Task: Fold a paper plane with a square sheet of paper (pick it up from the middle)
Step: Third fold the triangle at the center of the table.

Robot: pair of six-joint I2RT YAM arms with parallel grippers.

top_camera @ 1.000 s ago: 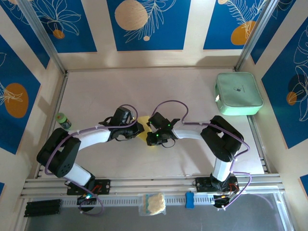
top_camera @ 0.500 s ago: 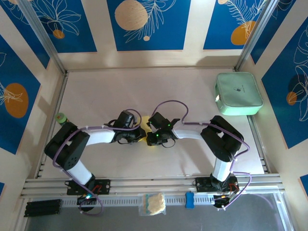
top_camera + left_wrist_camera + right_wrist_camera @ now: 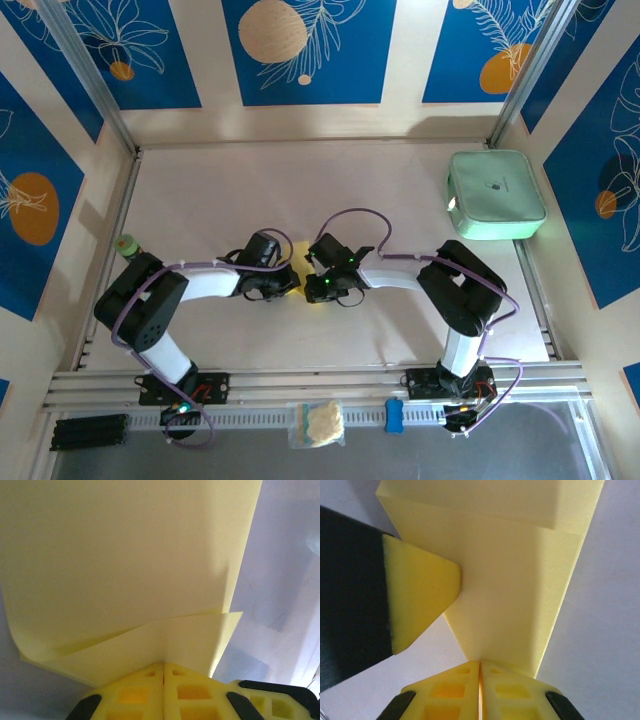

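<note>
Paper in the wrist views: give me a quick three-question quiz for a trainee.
1. True or false: the left gripper is shut on the paper.
2. In the top view, the mint case sits: A) far right; B) near left; C) centre.
3. Fill in: the right gripper pinches the ____.
Key: 1 true; 2 A; 3 paper.
</note>
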